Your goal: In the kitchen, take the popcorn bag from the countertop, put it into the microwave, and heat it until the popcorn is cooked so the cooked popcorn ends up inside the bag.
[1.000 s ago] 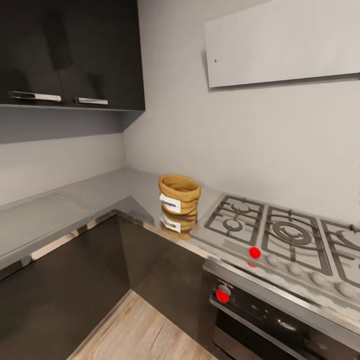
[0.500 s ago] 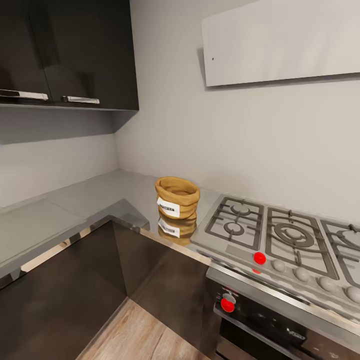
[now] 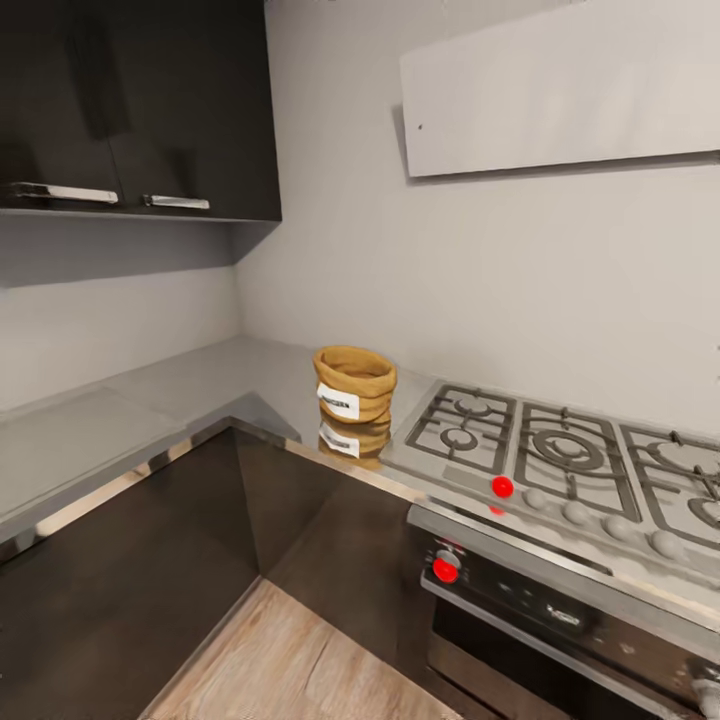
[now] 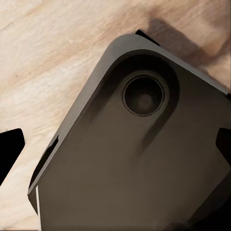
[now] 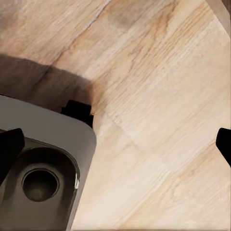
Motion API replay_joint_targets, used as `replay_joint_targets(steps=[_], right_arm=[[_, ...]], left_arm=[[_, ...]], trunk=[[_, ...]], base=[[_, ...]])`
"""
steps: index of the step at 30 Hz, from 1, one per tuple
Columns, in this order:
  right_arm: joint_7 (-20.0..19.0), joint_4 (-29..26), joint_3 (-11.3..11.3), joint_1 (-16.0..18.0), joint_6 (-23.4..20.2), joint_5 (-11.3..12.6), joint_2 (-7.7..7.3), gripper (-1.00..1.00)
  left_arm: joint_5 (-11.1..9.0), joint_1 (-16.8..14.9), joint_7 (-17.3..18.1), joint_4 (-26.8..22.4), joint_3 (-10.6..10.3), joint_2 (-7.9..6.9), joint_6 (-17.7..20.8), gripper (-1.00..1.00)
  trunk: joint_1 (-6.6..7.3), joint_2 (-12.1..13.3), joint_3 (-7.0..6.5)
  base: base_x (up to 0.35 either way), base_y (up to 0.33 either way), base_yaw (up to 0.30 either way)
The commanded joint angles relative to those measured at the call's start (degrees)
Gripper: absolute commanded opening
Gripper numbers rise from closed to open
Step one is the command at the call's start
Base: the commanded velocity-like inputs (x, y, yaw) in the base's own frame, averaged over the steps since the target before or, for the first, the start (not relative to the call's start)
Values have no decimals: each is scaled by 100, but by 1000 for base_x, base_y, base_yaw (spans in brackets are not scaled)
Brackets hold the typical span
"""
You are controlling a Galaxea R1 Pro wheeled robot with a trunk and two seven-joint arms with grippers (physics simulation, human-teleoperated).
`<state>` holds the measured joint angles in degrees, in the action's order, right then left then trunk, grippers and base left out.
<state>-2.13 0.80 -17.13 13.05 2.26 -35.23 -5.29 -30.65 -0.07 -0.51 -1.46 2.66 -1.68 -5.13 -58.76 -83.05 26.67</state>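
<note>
Head view: popcorn bag [image 3: 355,383] upright on countertop [image 3: 190,385] beside hob [image 3: 560,460]; my grippers' fingers apart over wooden floor [image 5: 159,96].

The lettering on the white label of the popcorn bag [image 3: 356,384] is too small and soft to read. The gas hob [image 3: 560,465] runs off the right edge of the head view, its last burner cut through, and the oven [image 3: 560,630] beneath it is cropped at the lower right corner. The dark upper cabinets [image 3: 135,105] are cut by the top and left edges. In each wrist view only dark finger tips [image 4: 9,151] [image 5: 9,147] poke in at the frame's sides, so the jaw spacing cannot be judged.
</note>
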Motion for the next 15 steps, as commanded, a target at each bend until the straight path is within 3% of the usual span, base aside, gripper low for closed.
replay_joint_targets(steps=[1, 4, 6, 9, 10, 13, 15], right_arm=[[-19, -31, -35, 4, -37, -77, 25, 100], [-110, -799, 82, 4, -615, -435, 452, 100], [-687, -2194, 191, 4, -1776, -742, 1151, 100], [-1480, -3331, 257, 4, -2623, -796, 1491, 100], [-1746, -3642, 355, 4, -2770, -801, 1528, 100], [-2960, -4987, 1299, 4, -3550, -775, 1528, 100], [-3675, -6006, 1727, 4, -4317, -754, 1528, 100]], left_arm=[[16, -1, -8, -3, 25, -2, -7, 100], [16, -1, -7, -3, 25, 0, -6, 100], [17, 0, -3, -3, 24, 1, -5, 100], [21, -1, -2, -3, 24, 7, -5, 100], [23, 0, -2, -3, 24, 8, -5, 100], [24, -1, -2, -3, 23, 10, -5, 100], [24, -1, -2, -3, 19, 10, -5, 100]], trunk=[[3, -3, 5], [3, -3, 5], [3, -3, 5], [3, -3, 5], [3, -3, 5], [3, -3, 5], [3, -3, 5]], base=[[-106, 0, 0], [-30, 0, 0], [-5, 0, 0], [-1, 0, 0], [0, 0, 0], [0, 0, 0], [0, 0, 0]])
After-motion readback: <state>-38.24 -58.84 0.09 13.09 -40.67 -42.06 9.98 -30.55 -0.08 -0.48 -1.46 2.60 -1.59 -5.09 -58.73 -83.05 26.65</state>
